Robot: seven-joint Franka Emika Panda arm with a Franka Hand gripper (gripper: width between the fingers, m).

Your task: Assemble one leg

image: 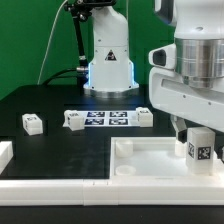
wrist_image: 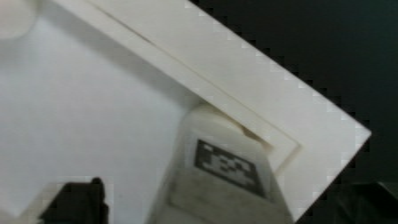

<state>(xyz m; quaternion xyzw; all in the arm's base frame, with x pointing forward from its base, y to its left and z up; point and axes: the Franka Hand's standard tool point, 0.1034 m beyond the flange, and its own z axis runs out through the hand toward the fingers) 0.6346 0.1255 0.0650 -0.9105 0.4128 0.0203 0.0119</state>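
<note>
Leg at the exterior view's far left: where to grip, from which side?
Probably from straight above, fingers closing across the leftmost leg at mid-body. It lies alone on the black table with bare surface on both sides, so both fingers should fit down beside it.

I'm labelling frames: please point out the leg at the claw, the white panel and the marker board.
leg (image: 199,146), exterior view, on its tagged face.
white panel (image: 135,150), exterior view, on its raised rim.
marker board (image: 107,119), exterior view, on its tagged top.
</note>
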